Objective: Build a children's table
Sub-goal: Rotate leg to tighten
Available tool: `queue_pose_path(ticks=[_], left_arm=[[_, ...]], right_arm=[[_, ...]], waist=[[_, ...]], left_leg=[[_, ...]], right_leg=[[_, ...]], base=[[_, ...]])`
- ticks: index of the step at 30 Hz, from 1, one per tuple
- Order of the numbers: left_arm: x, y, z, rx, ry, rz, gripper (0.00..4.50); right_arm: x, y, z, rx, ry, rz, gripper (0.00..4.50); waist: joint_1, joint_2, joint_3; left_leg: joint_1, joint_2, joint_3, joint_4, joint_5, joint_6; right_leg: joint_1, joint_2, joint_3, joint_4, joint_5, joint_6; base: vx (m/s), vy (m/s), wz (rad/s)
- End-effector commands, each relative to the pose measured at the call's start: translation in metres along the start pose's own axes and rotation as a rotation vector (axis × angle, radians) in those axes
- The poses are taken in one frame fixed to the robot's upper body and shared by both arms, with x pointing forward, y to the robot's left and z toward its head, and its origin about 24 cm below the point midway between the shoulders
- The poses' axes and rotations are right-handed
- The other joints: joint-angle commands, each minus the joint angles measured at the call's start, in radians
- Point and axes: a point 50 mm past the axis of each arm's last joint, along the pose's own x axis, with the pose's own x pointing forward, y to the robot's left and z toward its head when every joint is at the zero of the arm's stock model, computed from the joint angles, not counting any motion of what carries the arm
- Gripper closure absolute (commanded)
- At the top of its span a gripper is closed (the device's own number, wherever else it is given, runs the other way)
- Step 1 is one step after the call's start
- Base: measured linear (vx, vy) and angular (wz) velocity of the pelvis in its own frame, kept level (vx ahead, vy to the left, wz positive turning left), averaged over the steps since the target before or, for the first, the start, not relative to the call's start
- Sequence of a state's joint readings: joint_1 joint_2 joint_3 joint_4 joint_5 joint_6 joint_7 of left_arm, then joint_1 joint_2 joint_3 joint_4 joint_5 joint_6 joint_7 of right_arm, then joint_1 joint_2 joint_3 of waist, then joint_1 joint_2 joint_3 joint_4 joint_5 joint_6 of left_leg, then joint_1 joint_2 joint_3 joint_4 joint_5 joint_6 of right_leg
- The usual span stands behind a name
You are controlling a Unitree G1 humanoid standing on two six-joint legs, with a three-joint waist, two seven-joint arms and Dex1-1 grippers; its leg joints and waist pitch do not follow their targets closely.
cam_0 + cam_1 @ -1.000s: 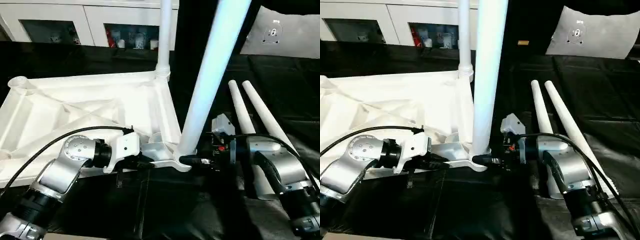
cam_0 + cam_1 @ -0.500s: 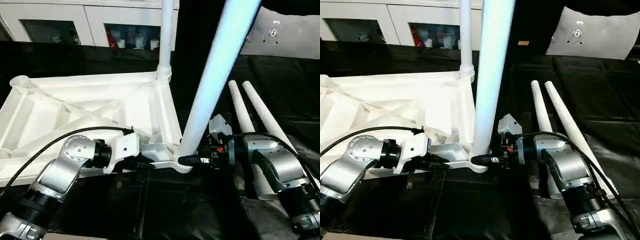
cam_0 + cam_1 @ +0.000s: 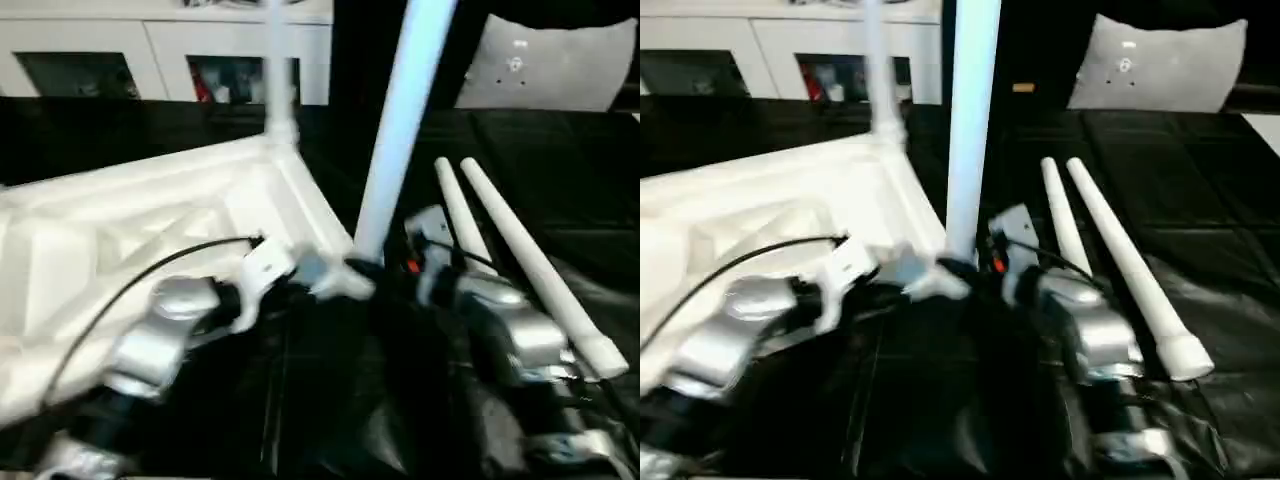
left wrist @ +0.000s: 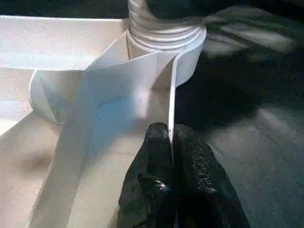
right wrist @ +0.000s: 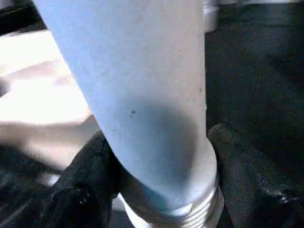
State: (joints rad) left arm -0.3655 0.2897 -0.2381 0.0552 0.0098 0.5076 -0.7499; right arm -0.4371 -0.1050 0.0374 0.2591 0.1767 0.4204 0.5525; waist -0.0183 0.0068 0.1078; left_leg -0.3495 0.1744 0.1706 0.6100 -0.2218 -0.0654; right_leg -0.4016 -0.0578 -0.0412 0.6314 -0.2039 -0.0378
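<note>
The white table top (image 3: 120, 230) lies underside up at the left, its ribs showing. One leg (image 3: 278, 70) stands in the far corner socket. A second leg (image 3: 400, 130) rises, leaning slightly, from the near right corner socket (image 4: 164, 28), its threaded collar seated there. My right gripper (image 5: 161, 156) is shut on this leg's base, one finger (image 5: 90, 175) on each side. My left gripper (image 4: 170, 133) is shut on the thin rim wall (image 4: 142, 85) of the table top just beside that corner. Two loose legs (image 3: 470, 230) (image 3: 530, 270) lie side by side on the right.
Black cloth (image 3: 330, 400) covers the work surface. White cabinets with glass doors (image 3: 100, 70) stand at the back. A grey cushion-like panel (image 3: 540, 65) lies at the back right.
The whole picture has shifted and blurred, so the camera has moved. The held leg stands more upright in its socket than before. Both grippers keep their holds.
</note>
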Motion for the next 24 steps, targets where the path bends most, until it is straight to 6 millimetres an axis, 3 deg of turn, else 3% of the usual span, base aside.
queue_pose_path(ticks=[1, 5, 7, 9, 12, 13, 14, 19, 20, 24], left_arm=[[0.014, -0.001, 0.039, 0.005, -0.142, 0.137, 4.50], [0.022, -0.005, 0.048, 0.000, -0.158, 0.175, 4.50], [0.022, -0.006, 0.049, 0.031, -0.156, 0.161, 4.50], [0.022, -0.006, 0.049, 0.031, -0.156, 0.161, 4.50], [0.019, -0.003, 0.045, 0.078, -0.136, 0.136, 4.50], [0.018, -0.002, 0.044, 0.081, -0.132, 0.131, 4.50], [0.016, -0.001, 0.041, 0.086, -0.123, 0.118, 4.50], [0.011, 0.002, 0.036, 0.095, -0.102, 0.093, 4.50], [0.009, 0.004, 0.033, 0.106, -0.096, 0.072, 4.50], [-0.002, 0.008, 0.020, 0.177, -0.064, -0.041, 4.50]], right_arm=[[0.028, 0.045, -0.025, 0.081, 0.092, 0.107, 1.90], [0.037, 0.050, -0.021, 0.074, 0.063, 0.060, 1.90], [0.036, 0.046, -0.021, 0.103, 0.044, 0.039, 1.21], [0.036, 0.046, -0.021, 0.103, 0.044, 0.039, 1.18], [0.028, 0.035, -0.022, 0.136, 0.029, 0.005, 0.92], [0.026, 0.032, -0.022, 0.138, 0.023, 0.003, 0.79], [0.020, 0.026, -0.022, 0.139, 0.008, -0.002, 0.72], [0.009, 0.013, -0.019, 0.118, -0.026, 0.003, 0.29], [0.003, 0.007, -0.016, 0.086, -0.039, 0.025, 0.26], [-0.023, -0.014, -0.004, -0.068, -0.056, 0.137, 0.07]], waist=[[0.002, -0.004, -0.066], [0.004, -0.004, -0.071], [0.006, -0.003, -0.074], [0.006, -0.002, -0.074], [0.004, -0.002, -0.073], [0.006, 0.005, -0.072], [0.003, 0.001, -0.072], [0.004, 0.002, -0.071], [0.004, 0.006, -0.071], [0.008, 0.005, -0.076]], left_leg=[[-0.008, 0.041, -0.013, -0.069, -0.077, 0.040], [-0.011, 0.038, -0.014, -0.067, -0.069, 0.057], [-0.013, 0.038, -0.013, -0.067, -0.044, 0.074], [-0.013, 0.039, -0.013, -0.067, -0.032, 0.085], [-0.014, 0.040, -0.014, -0.069, -0.044, 0.092], [-0.013, 0.040, -0.014, -0.069, -0.048, 0.091], [-0.013, 0.041, -0.014, -0.070, -0.062, 0.091], [-0.012, 0.041, -0.013, -0.070, -0.075, 0.086], [-0.013, 0.041, -0.015, -0.071, -0.067, 0.088], [-0.016, 0.040, -0.014, -0.066, -0.026, 0.123]], right_leg=[[0.053, -0.073, 0.051, -0.092, -0.237, -0.214], [0.055, -0.072, 0.051, -0.092, -0.208, -0.210], [0.057, -0.071, 0.051, -0.086, -0.150, -0.215], [0.057, -0.070, 0.050, -0.083, -0.109, -0.229], [0.059, -0.073, 0.049, -0.085, -0.114, -0.232], [0.058, -0.073, 0.049, -0.086, -0.118, -0.232], [0.058, -0.072, 0.049, -0.087, -0.122, -0.232], [0.058, -0.073, 0.050, -0.090, -0.147, -0.233], [0.058, -0.072, 0.048, -0.089, -0.135, -0.235], [0.064, -0.071, 0.049, -0.081, -0.044, -0.249]], base=[[0.000, 0.000, 0.00], [0.000, 0.000, 0.00], [0.000, 0.000, 0.00], [0.000, 0.000, 0.00], [0.000, 0.000, 0.00], [0.000, 0.000, 0.00], [0.000, 0.000, 0.00], [0.000, 0.000, 0.00], [0.000, 0.000, 0.00], [0.000, 0.000, 0.00]])
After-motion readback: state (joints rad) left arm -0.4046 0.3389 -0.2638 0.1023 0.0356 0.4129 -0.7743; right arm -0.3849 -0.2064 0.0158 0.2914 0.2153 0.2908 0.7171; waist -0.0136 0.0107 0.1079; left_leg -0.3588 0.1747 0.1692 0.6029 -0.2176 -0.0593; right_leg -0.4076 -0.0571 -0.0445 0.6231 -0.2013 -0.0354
